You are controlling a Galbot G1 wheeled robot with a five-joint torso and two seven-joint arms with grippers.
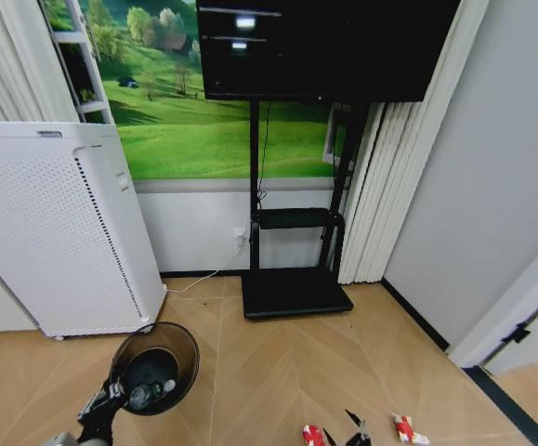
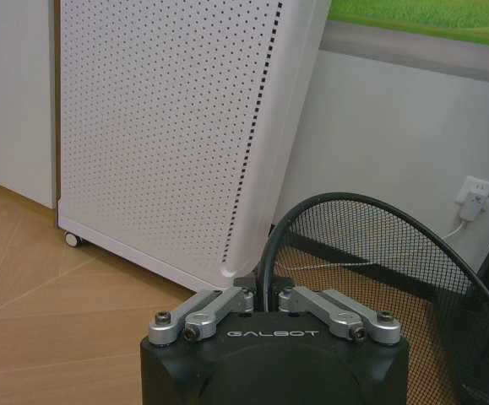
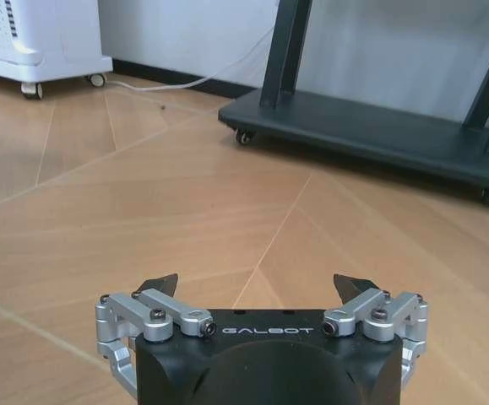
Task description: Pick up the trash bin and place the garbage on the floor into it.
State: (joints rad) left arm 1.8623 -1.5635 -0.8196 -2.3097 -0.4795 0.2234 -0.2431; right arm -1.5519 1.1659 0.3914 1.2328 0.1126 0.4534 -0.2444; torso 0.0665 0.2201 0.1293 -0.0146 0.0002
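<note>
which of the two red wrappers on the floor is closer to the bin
The wrapper on the left of the right gripper; the other wrapper lies beyond that gripper, farther from the bin that the left gripper holds by its rim.

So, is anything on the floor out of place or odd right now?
Yes. Two red-and-white wrappers lie loose on the floor near the open right gripper. The bin is off the floor, its rim pinched in the left gripper, with a bottle inside. Nothing looks spilled or damaged.
</note>
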